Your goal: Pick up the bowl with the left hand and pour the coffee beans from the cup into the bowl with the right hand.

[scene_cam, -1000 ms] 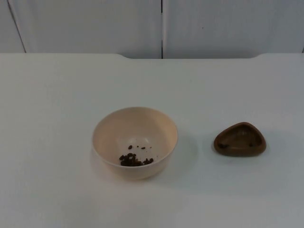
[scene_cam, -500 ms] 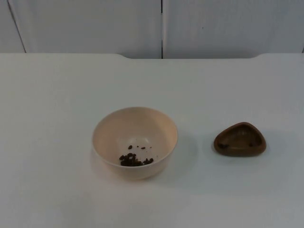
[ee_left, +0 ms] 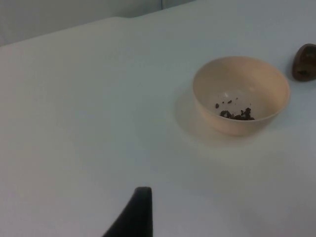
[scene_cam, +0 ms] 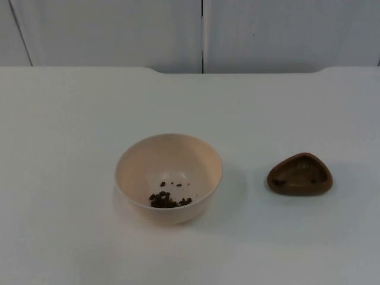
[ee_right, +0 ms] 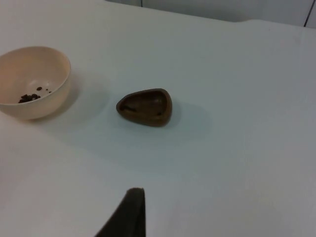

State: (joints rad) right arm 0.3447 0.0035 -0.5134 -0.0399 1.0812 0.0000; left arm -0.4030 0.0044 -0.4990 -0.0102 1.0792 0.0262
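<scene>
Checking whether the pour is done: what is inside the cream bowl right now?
A small pile of coffee beans lies at the bottom of the cream bowl, with a few stray beans beside it. The near wall hides a strip of the bowl's floor.

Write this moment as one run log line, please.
bowl: on table, holds coffee beans | cup: right of bowl, standing apart | arms: waiting

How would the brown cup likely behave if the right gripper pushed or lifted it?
The brown cup is low and wide on the table, so it would probably slide rather than tip. Its rounded three-sided form suggests it won't roll. It looks rigid, possibly wooden, and nearly empty, so likely light.
</scene>
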